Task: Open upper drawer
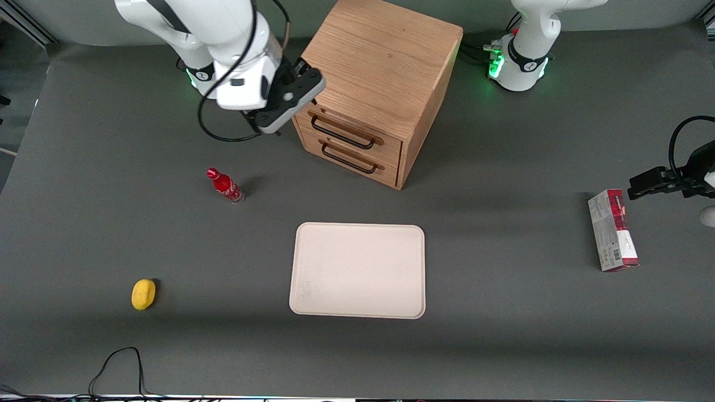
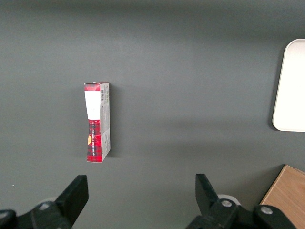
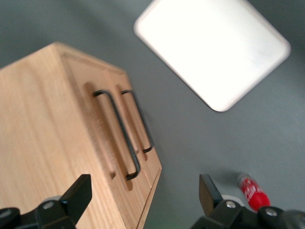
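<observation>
**Upper drawer shut; my jaws wide beside the cabinet**

My gripper point(image 1: 290, 103) hangs by the oak cabinet point(image 1: 385, 61), jaws wide, empty. Upper drawer point(image 1: 349, 129): closed, above the bottom drawer point(image 1: 352, 158). Nearer the camera than the cabinet, on the desk point(image 1: 503, 312): red bottle point(image 1: 225, 186), white tray point(image 1: 358, 270), lemon point(image 1: 143, 294). Labels unreadable.

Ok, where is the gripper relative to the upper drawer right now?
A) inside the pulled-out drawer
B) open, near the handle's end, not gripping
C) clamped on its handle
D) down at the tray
B: the gripper is open beside the cabinet corner, and the upper drawer is shut, its handle free.
</observation>
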Motion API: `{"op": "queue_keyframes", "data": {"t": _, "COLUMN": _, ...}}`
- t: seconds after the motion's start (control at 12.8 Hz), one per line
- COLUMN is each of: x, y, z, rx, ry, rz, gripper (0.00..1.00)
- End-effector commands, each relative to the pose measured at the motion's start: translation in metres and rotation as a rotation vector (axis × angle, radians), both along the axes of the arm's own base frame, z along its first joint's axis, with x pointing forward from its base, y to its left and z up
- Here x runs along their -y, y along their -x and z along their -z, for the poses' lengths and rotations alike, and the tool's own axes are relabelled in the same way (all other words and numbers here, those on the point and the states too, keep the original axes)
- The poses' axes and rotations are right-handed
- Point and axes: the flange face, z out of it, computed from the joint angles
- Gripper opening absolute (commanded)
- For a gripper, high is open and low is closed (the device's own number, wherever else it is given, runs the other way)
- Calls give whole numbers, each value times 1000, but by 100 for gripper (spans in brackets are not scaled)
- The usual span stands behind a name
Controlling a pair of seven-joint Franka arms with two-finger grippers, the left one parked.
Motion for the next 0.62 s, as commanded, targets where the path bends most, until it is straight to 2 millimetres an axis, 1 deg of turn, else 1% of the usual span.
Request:
{"op": "queue_keyframes", "data": {"t": 0.0, "x": -11, "y": -13, "z": 43, "rx": -143, "ry": -80, "rz": -156, "gripper": 100}}
{"op": "queue_keyframes", "data": {"t": 0.16, "x": -20, "y": -13, "z": 77, "rx": -195, "ry": -76, "rz": -198, "gripper": 100}}
{"op": "queue_keyframes", "data": {"t": 0.23, "x": -23, "y": -19, "z": 95, "rx": -221, "ry": -79, "rz": -199, "gripper": 100}}
{"op": "queue_keyframes", "data": {"t": 0.39, "x": -26, "y": -31, "z": 122, "rx": -228, "ry": -102, "rz": -208, "gripper": 100}}
{"op": "queue_keyframes", "data": {"t": 0.55, "x": -31, "y": -33, "z": 149, "rx": -199, "ry": -89, "rz": -212, "gripper": 100}}
